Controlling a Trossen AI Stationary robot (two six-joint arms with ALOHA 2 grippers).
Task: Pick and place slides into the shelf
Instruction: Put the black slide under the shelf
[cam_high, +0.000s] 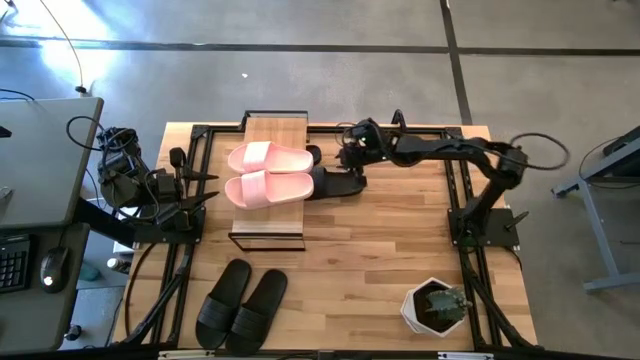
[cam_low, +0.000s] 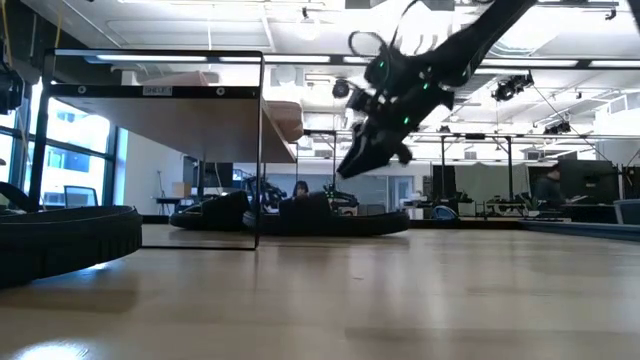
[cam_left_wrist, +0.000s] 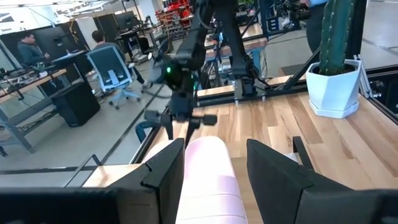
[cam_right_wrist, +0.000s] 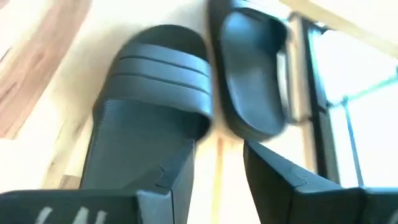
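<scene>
High view shows the open, empty right gripper (cam_high: 349, 155) with black slides (cam_high: 335, 182) just at its 7 o'clock.

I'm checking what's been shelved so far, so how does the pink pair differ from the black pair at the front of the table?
The pink pair is pale, lies on the shelf's wooden top and points sideways across the table. The black pair at the front is matte black, sits on the bare tabletop and lies angled. Both are side-by-side, strap-up slides that no gripper touches.
</scene>
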